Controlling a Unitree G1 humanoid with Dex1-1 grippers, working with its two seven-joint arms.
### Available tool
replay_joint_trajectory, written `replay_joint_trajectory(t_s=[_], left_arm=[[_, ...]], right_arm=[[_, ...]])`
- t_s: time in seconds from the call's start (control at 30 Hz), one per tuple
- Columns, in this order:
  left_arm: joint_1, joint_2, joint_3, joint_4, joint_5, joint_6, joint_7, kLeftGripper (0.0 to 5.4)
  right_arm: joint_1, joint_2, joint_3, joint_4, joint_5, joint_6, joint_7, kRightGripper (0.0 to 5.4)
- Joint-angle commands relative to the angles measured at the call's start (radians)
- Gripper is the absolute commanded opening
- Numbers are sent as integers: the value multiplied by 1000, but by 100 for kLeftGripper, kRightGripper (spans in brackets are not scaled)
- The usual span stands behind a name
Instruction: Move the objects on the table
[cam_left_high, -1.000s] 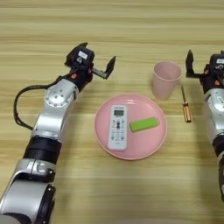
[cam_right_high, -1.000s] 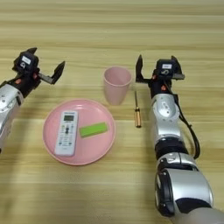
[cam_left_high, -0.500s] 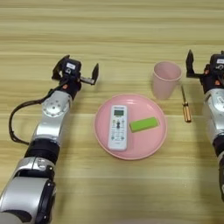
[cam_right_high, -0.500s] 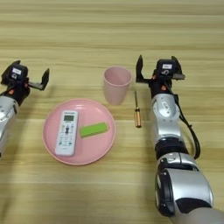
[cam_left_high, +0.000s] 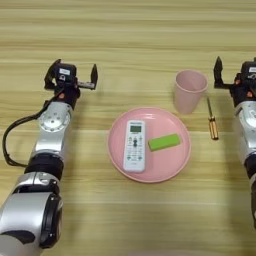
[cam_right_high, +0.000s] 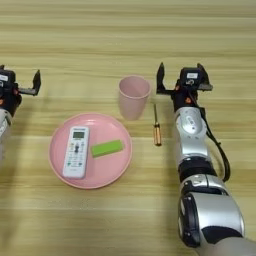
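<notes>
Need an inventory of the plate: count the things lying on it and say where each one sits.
2. On the pink plate, the white remote control lies left of centre, and the green block lies right of it. Nothing looks hidden.

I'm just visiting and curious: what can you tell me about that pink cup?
The cup is plain pale pink, plastic by the look, tapering toward its base. It stands upright and open on the table, just beyond the pink plate's far right rim, left of the screwdriver. Nothing grips it; it looks empty.
</notes>
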Motion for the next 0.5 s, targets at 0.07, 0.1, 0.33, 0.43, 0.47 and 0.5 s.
replay_joint_trajectory(t_s=[0.07, 0.1, 0.33, 0.43, 0.47, 0.5], left_arm=[[-17, -8, 5, 11, -11, -10, 0, 538], [-19, -9, 4, 12, -12, -9, 0, 538], [-36, -13, 13, 31, -20, -5, 3, 538], [-40, -13, 14, 39, -20, -8, 3, 538], [-41, -14, 16, 42, -22, -10, 2, 538], [-43, -15, 18, 44, -22, -11, 2, 538]], right_arm=[[16, -11, 1, -21, -2, 7, 5, 540], [17, -12, 2, -21, -2, 7, 6, 540], [17, -15, 3, -22, 0, 7, 8, 540], [16, -14, 4, -21, 0, 4, 11, 540], [16, -13, 4, -22, 1, 3, 11, 540], [16, -13, 4, -24, 2, 1, 14, 540]])
